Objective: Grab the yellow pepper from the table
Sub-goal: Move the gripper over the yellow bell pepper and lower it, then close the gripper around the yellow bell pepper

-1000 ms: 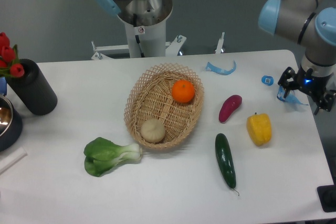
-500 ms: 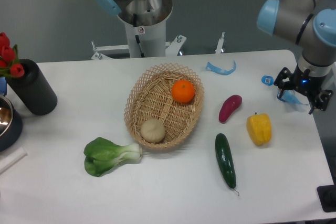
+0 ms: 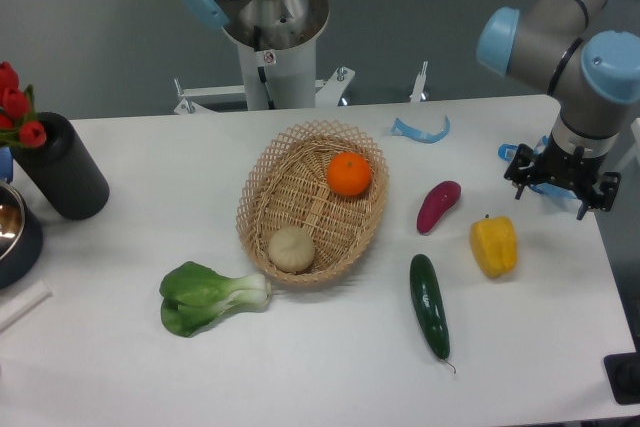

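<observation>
left to right on the table: bok choy, wicker basket holding an orange, purple eggplant, cucumber, then the yellow pepper; the gripper hung beyond it, fingers apart, empty.

Woven oval wicker basket sits mid-bench on the large white smooth-topped bench. In it: round orange fruit at rear right, pale round bun-like item at front left. Leafy green bok choy lies front-left of basket. Right of basket: purple sweet potato; dark green cucumber in front of it; blocky yellow pepper further right. Tool hovers behind the pepper. Black cylindrical vase stands far left.
</observation>
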